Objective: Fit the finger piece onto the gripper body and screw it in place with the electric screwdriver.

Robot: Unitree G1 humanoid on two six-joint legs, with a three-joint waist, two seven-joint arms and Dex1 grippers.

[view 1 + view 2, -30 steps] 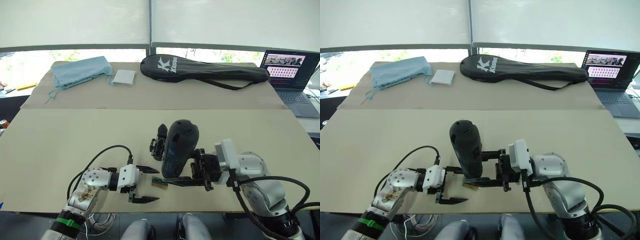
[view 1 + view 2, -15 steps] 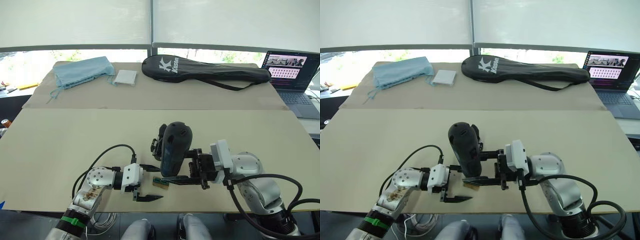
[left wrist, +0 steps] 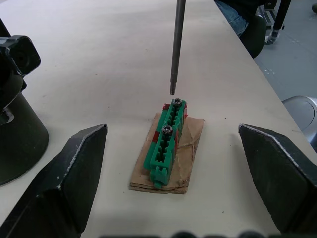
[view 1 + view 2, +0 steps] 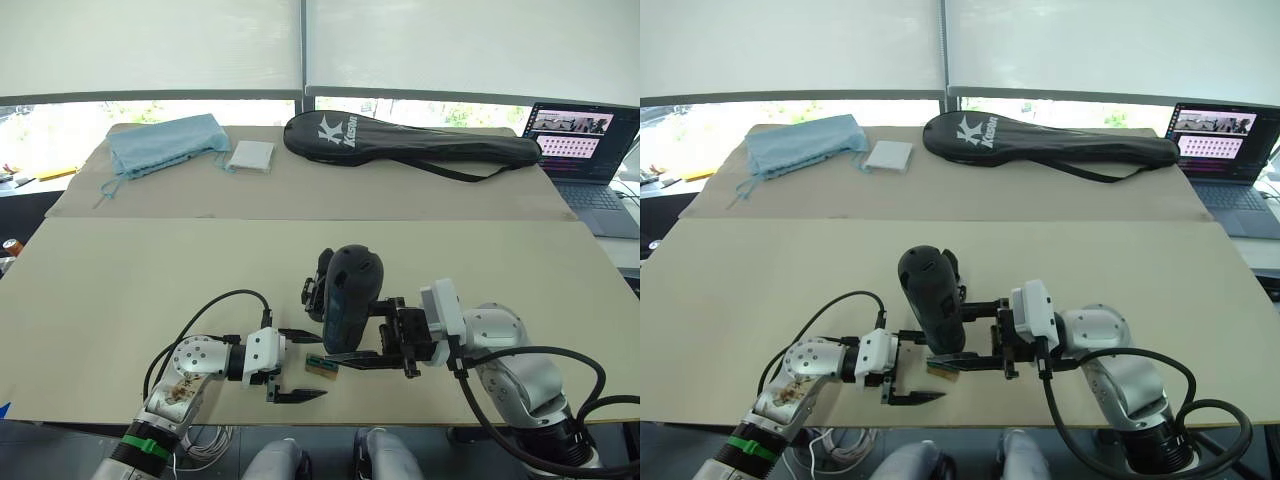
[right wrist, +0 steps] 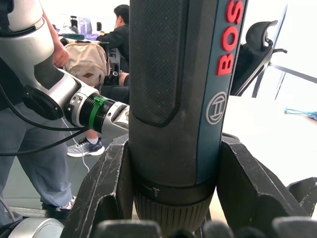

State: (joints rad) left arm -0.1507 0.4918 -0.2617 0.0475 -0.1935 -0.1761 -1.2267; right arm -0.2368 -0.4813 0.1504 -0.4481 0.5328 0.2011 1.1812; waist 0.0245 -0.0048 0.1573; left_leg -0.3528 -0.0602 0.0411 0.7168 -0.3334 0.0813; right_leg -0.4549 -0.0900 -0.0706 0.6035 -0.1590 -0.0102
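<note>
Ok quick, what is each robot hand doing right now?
Left tool: open, holding nothing, either side of the small green block.
Right tool: shut on the electric screwdriver.

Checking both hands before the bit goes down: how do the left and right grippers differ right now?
The left gripper is open and empty, its fingers straddling the green block. The right gripper is shut on the electric screwdriver, held upright, bit just above a screw. Only the left hovers low over the table; the right is higher.
</note>
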